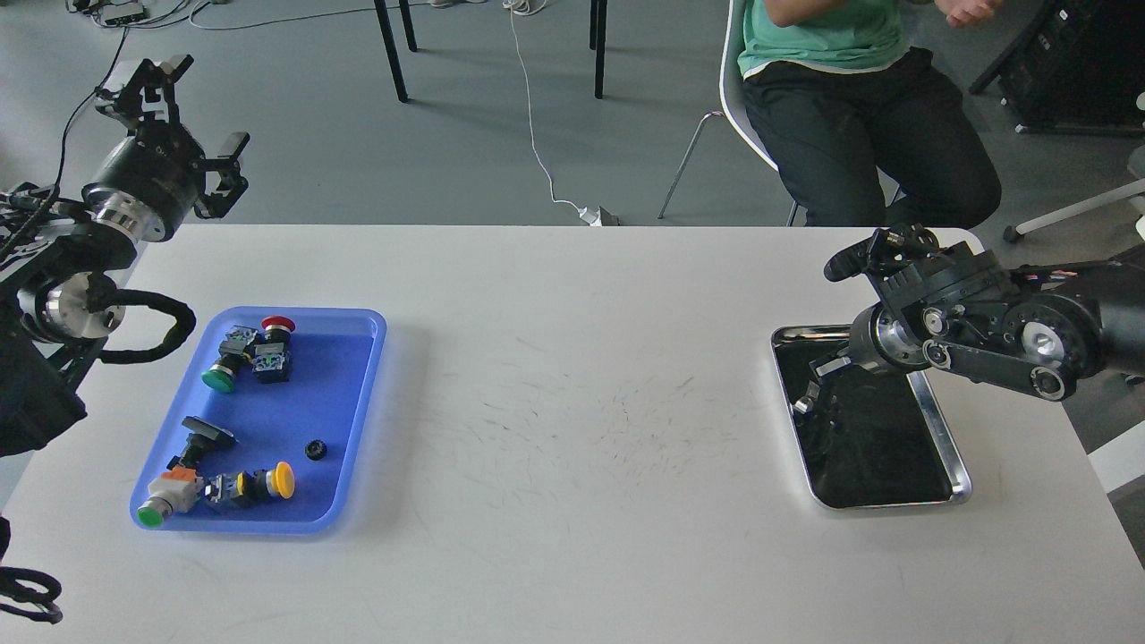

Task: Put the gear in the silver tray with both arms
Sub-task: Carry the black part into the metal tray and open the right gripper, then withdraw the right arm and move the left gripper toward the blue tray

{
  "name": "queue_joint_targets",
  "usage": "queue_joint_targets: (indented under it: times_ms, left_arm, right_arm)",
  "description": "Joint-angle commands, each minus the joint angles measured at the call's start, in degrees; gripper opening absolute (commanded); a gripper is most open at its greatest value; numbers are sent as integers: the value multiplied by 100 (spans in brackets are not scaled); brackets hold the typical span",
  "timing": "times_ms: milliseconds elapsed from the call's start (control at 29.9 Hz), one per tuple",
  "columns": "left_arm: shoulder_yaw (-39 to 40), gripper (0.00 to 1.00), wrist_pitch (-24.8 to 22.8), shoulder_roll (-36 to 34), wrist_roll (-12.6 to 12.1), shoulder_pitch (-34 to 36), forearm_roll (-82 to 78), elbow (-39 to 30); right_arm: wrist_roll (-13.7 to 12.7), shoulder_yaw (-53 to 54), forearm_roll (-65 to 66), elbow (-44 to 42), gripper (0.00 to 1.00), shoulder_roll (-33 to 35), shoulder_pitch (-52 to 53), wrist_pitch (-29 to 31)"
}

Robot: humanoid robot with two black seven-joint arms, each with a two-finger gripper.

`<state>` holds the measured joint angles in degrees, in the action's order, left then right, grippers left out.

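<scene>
On the white bench (572, 376), at 8 o'clock, a blue tray (353, 420) with push-buttons and a small black gear (315, 449) lying apart at its right side; at 4 o'clock, the silver tray (948, 438), dark bottom showing no gear; over its far end, the right claw (818, 385), dark and end-on, grip state unclear; farther, at 10 o'clock, the left claw (183, 121) raised off the bench edge, fingers spread, holding nothing; beyond, a seated person (859, 116).

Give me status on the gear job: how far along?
Barely started. The small black gear lies in the blue tray; the silver tray looks empty. In hand: nothing, left hand open, raised off the table; right hand above the silver tray, jaws unclear. Left: pick, transfer, place.
</scene>
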<state>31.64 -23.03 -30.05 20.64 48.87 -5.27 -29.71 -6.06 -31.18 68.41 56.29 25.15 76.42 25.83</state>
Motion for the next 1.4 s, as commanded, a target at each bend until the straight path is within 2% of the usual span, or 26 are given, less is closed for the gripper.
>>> queue_joint_targets:
  times_ms: [0, 33, 100, 167, 234, 334, 635, 935, 1069, 1236, 1370]
  left_arm:
    - [0, 98, 0, -18, 2, 0, 0, 0]
    - [0, 98, 0, -27, 2, 0, 0, 0]
    - [0, 98, -9, -35, 2, 0, 0, 0]
    - [0, 98, -9, -36, 2, 0, 0, 0]
    - [0, 98, -9, -36, 2, 0, 0, 0]
    - [0, 98, 0, -36, 2, 0, 0, 0]
    - [0, 98, 0, -36, 2, 0, 0, 0]
    - [-9, 98, 18, -18, -7, 0, -9, 0]
    - [0, 98, 18, -18, -16, 17, 0, 0]
    - [17, 98, 18, -9, -51, 35, 0, 0]
    - [17, 98, 18, -9, -86, 61, 0, -26]
  right_arm:
    - [8, -2, 76, -31, 14, -2, -13, 1]
    - [8, -10, 76, -31, 20, -2, -13, 1]
    - [8, -11, 76, -13, 41, -2, -4, 1]
    - [17, -11, 76, -13, 72, 7, 5, 1]
    - [35, -2, 67, -4, 75, 7, 22, 18]
    - [87, 16, 24, 13, 92, 42, 84, 36]
    - [149, 525, -205, 57, 95, 121, 216, 106]
    - [140, 1947, -1407, 57, 95, 376, 40, 80]
    - [149, 3098, -2137, -83, 95, 508, -345, -8]
    - [289, 5162, -2823, -776, 95, 473, -1241, -78]
    - [351, 6666, -3973, -1409, 95, 438, -1927, -78]
